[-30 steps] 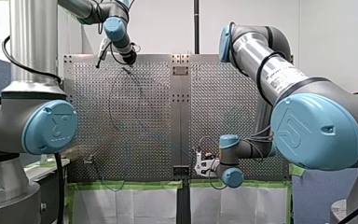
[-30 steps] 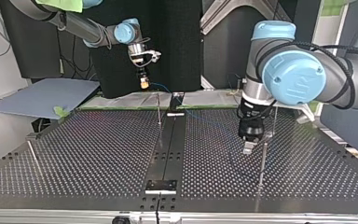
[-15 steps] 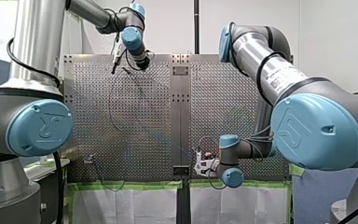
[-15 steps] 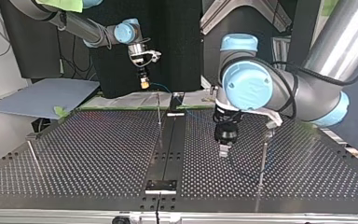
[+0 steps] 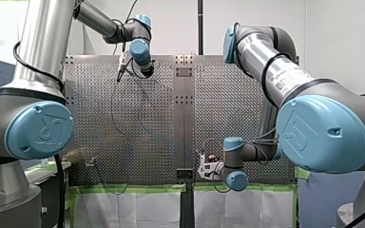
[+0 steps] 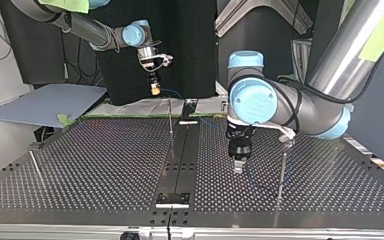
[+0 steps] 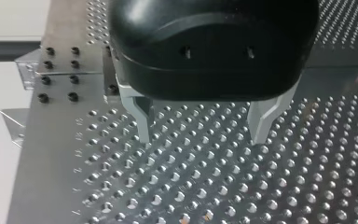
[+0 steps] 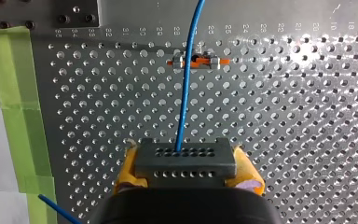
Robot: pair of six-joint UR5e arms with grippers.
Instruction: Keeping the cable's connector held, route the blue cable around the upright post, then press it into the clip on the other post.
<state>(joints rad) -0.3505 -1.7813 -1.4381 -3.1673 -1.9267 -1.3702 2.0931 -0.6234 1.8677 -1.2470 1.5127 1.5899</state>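
My right gripper (image 8: pixel 186 173) is shut with its yellow pads on the grey connector (image 8: pixel 185 157). The blue cable (image 8: pixel 187 84) runs ahead from the connector and crosses a small metal and orange clip (image 8: pixel 196 61). In the top view my right gripper (image 6: pixel 155 89) hangs above the table's far edge, near a thin upright post (image 6: pixel 170 117). My left gripper (image 6: pixel 238 168) points down just above the board, left of another thin post (image 6: pixel 281 170). Its metal fingers (image 7: pixel 142 122) stand open over bare holes, with nothing between them.
The perforated table (image 6: pixel 105 165) has a dark centre strip (image 6: pixel 180 165). A third thin post (image 6: pixel 36 167) stands at the top view's left. Green tape (image 8: pixel 16 107) lines the board's edge by my right gripper. A grey sheet (image 6: pixel 50 102) lies beyond the far left corner.
My left arm has swung toward the top view's left, carrying its open gripper away from the right-hand post. My right gripper has kept still with the connector.
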